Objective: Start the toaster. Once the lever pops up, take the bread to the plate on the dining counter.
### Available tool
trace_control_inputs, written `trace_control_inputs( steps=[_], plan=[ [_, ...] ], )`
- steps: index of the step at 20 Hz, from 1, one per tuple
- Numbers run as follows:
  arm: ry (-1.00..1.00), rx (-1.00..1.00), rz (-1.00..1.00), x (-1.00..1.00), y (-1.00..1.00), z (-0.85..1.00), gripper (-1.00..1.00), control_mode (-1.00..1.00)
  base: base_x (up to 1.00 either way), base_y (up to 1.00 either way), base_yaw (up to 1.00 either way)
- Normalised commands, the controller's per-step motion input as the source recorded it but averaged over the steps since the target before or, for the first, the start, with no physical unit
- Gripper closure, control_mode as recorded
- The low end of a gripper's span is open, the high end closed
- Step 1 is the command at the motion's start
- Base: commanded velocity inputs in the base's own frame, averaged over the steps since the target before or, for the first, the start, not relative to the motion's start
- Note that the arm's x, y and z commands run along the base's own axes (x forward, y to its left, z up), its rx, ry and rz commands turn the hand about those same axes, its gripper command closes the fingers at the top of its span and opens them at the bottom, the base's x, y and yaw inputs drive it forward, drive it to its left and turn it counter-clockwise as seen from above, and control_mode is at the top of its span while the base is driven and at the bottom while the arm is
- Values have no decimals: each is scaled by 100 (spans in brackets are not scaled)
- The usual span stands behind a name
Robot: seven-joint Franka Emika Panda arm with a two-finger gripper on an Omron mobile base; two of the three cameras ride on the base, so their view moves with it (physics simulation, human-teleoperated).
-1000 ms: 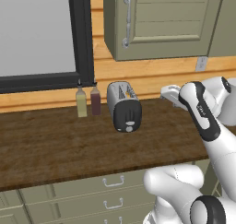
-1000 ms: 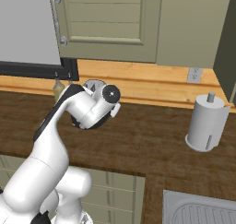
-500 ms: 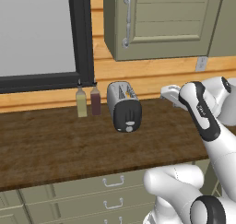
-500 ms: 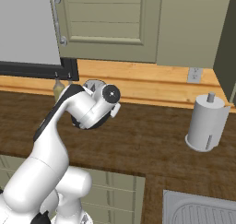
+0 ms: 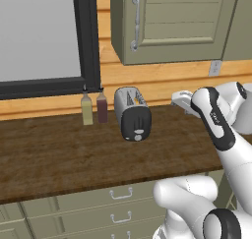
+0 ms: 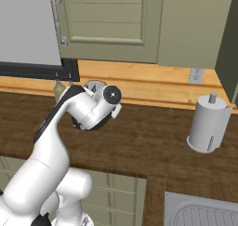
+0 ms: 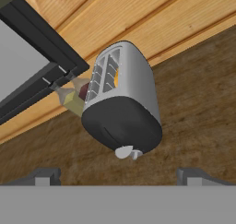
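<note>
Wooden worktop (image 5: pixel 54 154) with green drawers (image 5: pixel 88 213) below fills the lower half of both base views, and a window (image 5: pixel 39 36) with a black frame stands at the upper left. From the hand view the gripper (image 7: pixel 117 178) stands wide apart and holds nothing; just the two dark tips show at the bottom edge, left and right, and the toaster (image 7: pixel 122 105) sits between and above them, not touched. In the left base view the hand is at the right middle of the frame, near the toaster (image 5: pixel 132 113) but apart from it. In the right base view the white arm covers the toaster almost fully.

Nothing has changed since a second ago; arm and toaster stay in the same places.

Its long axis runs from the wall toward the front of the worktop, the black end face turned to the room. On this face the lever (image 7: pixel 123 151) and a small knob (image 7: pixel 136 154) sit low, hard to separate. Something orange-tan shows in one slot (image 7: pixel 116 77). Two slim bottles (image 5: pixel 94 106) stand just left of the toaster. A paper towel roll (image 6: pixel 209 124) stands at the right.
</note>
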Motion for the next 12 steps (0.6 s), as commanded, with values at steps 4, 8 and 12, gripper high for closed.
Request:
trace_control_inputs(
  steps=[4,8,12],
  plan=[
    [0,0,0,0,0,0,-100,-100,0,0,0],
    [0,0,0,0,0,0,-100,-100,0,0,0],
    [0,0,0,0,0,0,-100,-100,0,0,0]
  ],
)
